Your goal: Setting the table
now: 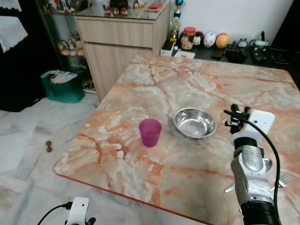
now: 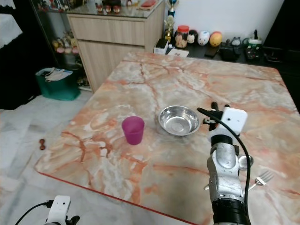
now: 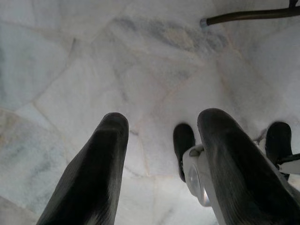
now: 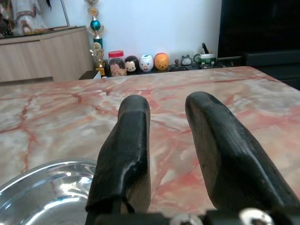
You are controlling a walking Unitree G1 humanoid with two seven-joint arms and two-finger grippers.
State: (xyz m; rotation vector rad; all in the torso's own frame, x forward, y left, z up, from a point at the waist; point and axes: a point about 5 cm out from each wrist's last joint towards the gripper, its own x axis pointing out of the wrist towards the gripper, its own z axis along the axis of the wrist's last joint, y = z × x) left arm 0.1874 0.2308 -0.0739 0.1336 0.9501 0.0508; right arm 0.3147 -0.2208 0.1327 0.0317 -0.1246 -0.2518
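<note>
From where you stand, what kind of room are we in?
Probably a dining area in a home. A big marble table holds a steel bowl, a purple cup and a fork. Behind it stand a wooden sideboard and a low shelf with a trophy.

No lettering, label or number is legible on anything here.

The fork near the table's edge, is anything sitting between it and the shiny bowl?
A spoon lies on the table between them. The fork lies near the table's edge, and the steel bowl sits farther in, beside the purple cup. The robot's own right arm, with its right gripper open and empty, hangs above the marble between them.
</note>
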